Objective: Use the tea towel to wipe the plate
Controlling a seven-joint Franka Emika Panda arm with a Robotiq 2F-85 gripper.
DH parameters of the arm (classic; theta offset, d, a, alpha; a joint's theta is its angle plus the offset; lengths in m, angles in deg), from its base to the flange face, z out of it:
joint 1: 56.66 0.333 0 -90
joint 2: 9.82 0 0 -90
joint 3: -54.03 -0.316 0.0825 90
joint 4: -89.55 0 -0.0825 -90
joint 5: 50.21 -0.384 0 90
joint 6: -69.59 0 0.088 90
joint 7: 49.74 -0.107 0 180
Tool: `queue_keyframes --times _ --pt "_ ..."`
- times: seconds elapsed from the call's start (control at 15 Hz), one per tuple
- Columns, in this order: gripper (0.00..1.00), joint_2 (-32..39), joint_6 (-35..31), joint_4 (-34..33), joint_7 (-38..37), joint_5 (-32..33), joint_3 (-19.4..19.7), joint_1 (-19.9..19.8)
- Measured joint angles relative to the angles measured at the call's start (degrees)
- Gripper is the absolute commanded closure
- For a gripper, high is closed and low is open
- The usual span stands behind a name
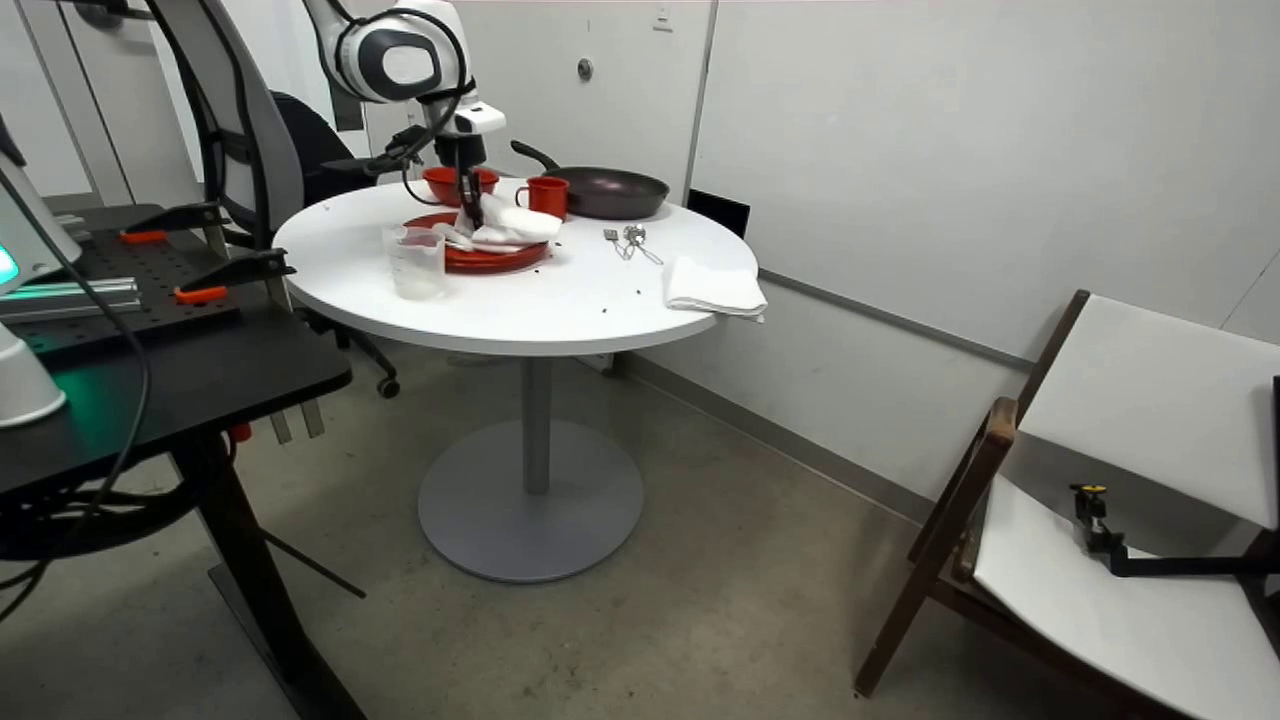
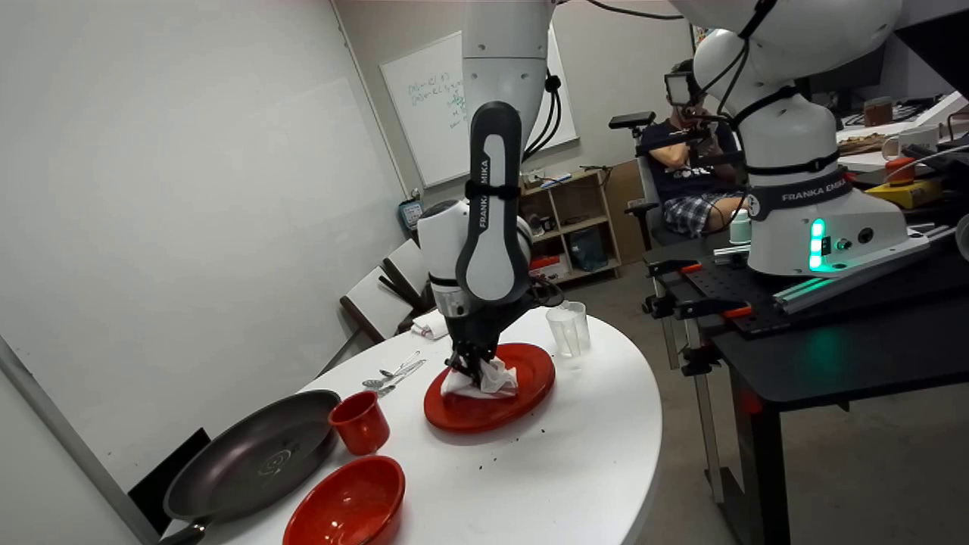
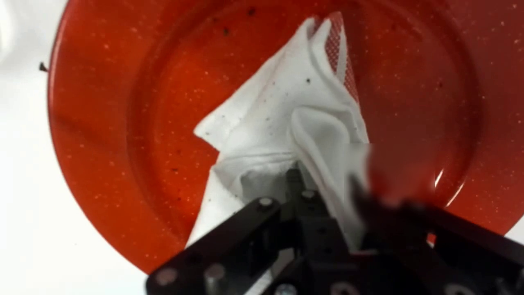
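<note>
Tea towel [image 3: 266,116] on plate [image 3: 92,123], pinched by end effector [image 3: 323,180].

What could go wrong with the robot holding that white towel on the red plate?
The plate might slide if pushed hard and bump the clear cup close beside it.
Dark specks on the plate could get swept onto the table, where others lie.
The towel is bunched up in the end effector, so the wipe might miss parts of the plate.
</note>
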Motion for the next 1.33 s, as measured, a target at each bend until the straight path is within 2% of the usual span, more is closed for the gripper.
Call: queue_keyframes --times 0.73,1.07,1.33 --pt "0.96 -2.88 12.24 -0.49 0.03 4.59 -4.2 -6.36" --pt "0.96 -2.81 14.21 -0.75 -2.12 8.5 -3.25 -6.98" --pt "0.96 -1.94 15.01 -1.01 -5.74 13.96 -0.79 -5.96"
